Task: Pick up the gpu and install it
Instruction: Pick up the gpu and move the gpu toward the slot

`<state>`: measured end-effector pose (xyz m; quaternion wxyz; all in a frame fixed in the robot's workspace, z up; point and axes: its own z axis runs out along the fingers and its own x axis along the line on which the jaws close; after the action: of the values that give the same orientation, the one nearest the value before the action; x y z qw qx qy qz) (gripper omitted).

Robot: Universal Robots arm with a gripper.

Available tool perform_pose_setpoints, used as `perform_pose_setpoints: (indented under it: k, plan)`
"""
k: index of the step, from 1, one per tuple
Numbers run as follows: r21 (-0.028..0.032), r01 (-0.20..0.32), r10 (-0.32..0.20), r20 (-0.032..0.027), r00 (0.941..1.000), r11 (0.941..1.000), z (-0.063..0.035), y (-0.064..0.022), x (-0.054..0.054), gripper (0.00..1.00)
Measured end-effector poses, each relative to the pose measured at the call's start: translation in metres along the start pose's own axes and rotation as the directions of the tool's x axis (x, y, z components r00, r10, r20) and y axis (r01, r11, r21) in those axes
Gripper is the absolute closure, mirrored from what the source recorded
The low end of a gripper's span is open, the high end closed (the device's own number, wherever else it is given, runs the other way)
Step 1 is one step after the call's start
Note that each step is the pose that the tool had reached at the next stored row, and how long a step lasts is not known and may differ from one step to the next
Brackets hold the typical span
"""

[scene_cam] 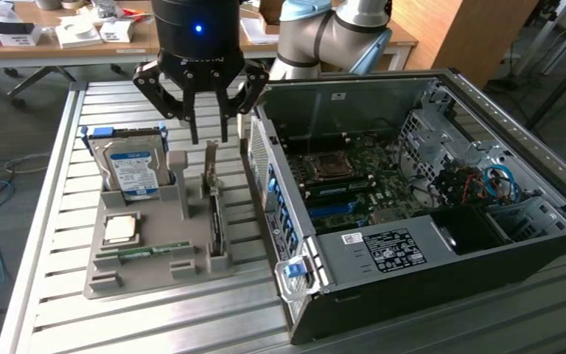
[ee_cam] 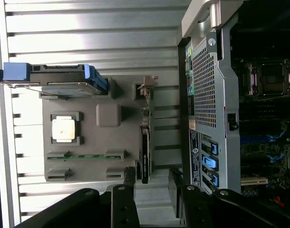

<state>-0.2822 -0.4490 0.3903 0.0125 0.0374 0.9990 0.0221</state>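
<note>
Pincer (scene_cam: 210, 139) hangs with fingers apart, gripping nothing. Arm above it is cut off from your view. Gpu (scene_cam: 214, 221) stands on edge in gray tray (scene_cam: 150, 258) on counter (scene_cam: 57, 310), in slot nearest computer case (scene_cam: 441, 251). You see only its thin top edge. Long axis runs alongside case wall. Pincer points straight down over gpu.

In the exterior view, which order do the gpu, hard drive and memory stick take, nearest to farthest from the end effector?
1. gpu, just below the end effector.
2. hard drive, on the exterior view's left.
3. memory stick, standing on edge, toward the camera.
</note>
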Motion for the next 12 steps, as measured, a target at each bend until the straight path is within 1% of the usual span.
perform_pose_setpoints:
  k: [1,5,12]
  plan:
    - [0.0001,0.0,0.0,0.0,1.0,1.0,0.0,0.0,0.0,0.58]
    - [0.0,0.0,0.0,0.0,1.0,1.0,0.0007,-0.0001,0.0,0.58]
    - [0.0,0.0,0.0,0.0,1.0,1.0,0.0124,-0.0006,0.0,0.58]
